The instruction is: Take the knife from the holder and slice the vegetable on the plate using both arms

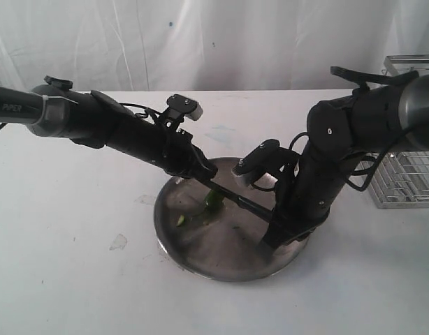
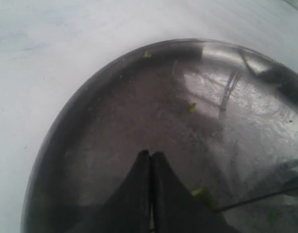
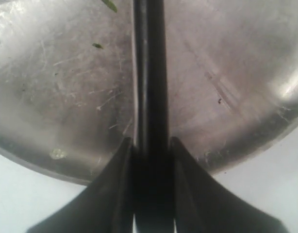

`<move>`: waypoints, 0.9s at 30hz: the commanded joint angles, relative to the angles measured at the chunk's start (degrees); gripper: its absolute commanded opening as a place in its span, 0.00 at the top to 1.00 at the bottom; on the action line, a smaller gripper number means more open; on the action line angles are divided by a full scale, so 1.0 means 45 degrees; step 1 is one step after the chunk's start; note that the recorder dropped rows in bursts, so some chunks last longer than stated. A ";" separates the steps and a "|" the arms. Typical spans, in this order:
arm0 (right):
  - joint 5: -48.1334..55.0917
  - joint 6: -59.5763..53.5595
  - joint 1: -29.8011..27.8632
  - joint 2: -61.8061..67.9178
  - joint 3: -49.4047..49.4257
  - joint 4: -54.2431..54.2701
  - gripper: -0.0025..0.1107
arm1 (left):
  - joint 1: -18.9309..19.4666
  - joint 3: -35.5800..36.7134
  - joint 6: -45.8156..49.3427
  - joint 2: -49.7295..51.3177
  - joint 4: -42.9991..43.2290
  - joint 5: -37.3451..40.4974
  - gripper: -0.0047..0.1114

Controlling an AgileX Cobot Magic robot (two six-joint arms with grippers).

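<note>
The steel plate lies mid-table. On it the dark green vegetable rests near the far side. My left gripper comes in from the left and sits low right over it, fingers pressed together; a green end of the vegetable shows beside one finger, with the knife's thin blade trailing off. My right gripper points down at the plate's right rim, shut on the black handle of the knife. The dark blade runs across the plate toward the vegetable.
The wire-grid holder stands at the right edge of the white table, behind the right arm. Small green slices and specks lie scattered on the plate. A faint stain marks the tabletop on the left.
</note>
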 commanded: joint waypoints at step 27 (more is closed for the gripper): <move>-0.0091 0.0008 0.0011 0.1164 0.0035 -0.1076 0.98 | 0.0041 0.0171 0.0038 0.0995 0.0606 0.0400 0.96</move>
